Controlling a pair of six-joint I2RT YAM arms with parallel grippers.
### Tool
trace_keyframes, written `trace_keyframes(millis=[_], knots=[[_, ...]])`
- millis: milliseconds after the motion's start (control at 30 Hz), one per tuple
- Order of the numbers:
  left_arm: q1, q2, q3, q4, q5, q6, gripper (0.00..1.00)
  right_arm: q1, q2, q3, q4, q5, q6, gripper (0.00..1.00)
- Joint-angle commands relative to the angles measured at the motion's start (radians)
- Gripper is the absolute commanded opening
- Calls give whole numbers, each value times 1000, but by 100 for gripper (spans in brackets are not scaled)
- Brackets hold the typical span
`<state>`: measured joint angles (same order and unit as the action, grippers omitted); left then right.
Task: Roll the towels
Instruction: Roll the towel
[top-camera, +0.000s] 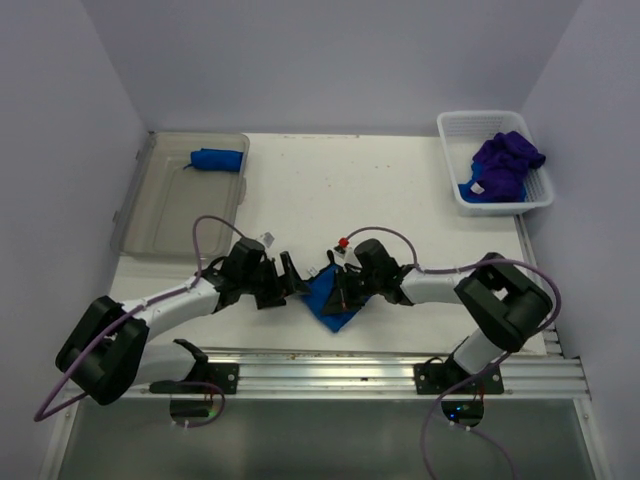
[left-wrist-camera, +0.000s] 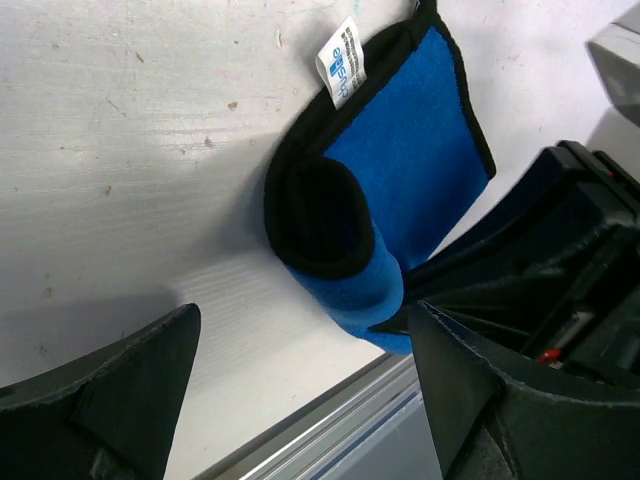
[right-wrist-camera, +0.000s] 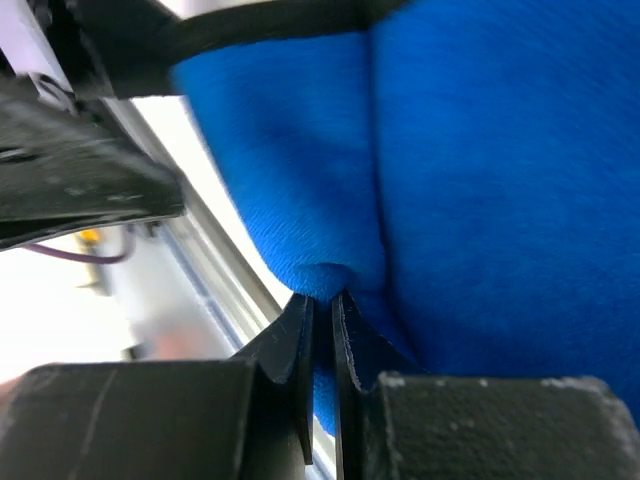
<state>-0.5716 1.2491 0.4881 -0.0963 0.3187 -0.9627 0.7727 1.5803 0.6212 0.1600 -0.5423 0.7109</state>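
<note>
At the near edge of the counter (top-camera: 330, 190), just above the rail (top-camera: 380, 365), a blue towel (top-camera: 328, 300) lies partly rolled. The left wrist view shows a loose, open roll with a dark edge, plus a flat tail reaching well past the white label (left-wrist-camera: 343, 62).

Right tool (right-wrist-camera: 322, 310): jaws nearly shut, pinching a small fold of blue cloth. Left tool (left-wrist-camera: 300, 400): jaws wide, holding nothing, with the roll just ahead of the gap. Can't tell if either finger touches the cloth.

Far left: clear bin (top-camera: 160, 215) with one rolled towel (top-camera: 217, 159) inside. Far right: white basket (top-camera: 500, 205) holding purple towels (top-camera: 505, 160) with some blue underneath.

Risks, as I read it:
- The pinch is thin. If the fold slips out, the roll likely springs loose.
- The roll sits right beside the counter edge. A push toward the rail could tip it off.
- Both tools are crowded on one small towel. Closing the left one carelessly may hit the right fingers.
- The tail isn't wound yet, so lifting now probably unrolls it.
</note>
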Motion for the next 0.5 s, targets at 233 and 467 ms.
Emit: trace_keyframes(millis=[233,467], knots=[[-34,82,6,176,-15,-60,81,-65,138,-100,376,-214,257,0],[-65,154,27,214,-44,-79,63,-92,188,-117,461,-258,324,0]])
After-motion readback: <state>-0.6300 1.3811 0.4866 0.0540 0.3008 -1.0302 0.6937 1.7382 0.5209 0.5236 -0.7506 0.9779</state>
